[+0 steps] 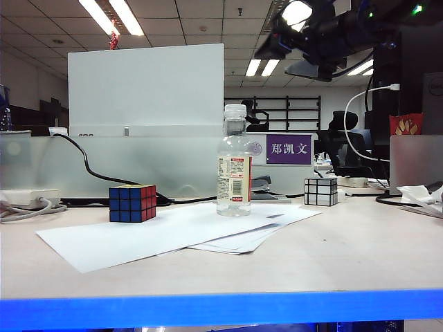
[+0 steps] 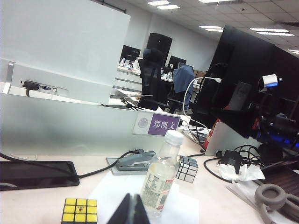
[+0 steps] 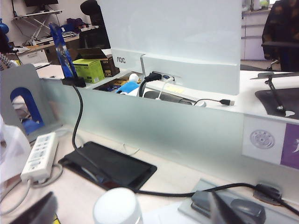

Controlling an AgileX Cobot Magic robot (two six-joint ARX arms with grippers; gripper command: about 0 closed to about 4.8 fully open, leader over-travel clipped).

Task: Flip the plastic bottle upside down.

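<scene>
Your left gripper [image 2: 133, 210]: jaws pressed together, nothing held, raised in front of plastic bottle [image 1: 234, 160]. Your right gripper [image 3: 131, 207]: fingers spread wide either side of bottle's white cap [image 3: 117, 206], above it, gripping nothing; contact not evident. Bottle stands upright, cap up, on white paper sheets [image 1: 173, 235] mid-table. Colored cube [image 1: 131, 203] left of bottle, on paper edge. Silver cube [image 1: 320, 191] right, farther back. Stapler [image 2: 135, 161] behind bottle. Frosted divider [image 1: 138, 162] at rear.

Bright ceiling strip lights [image 1: 111, 17], lamp glare [image 1: 296, 12] top right, soft shadows, slight blur
</scene>
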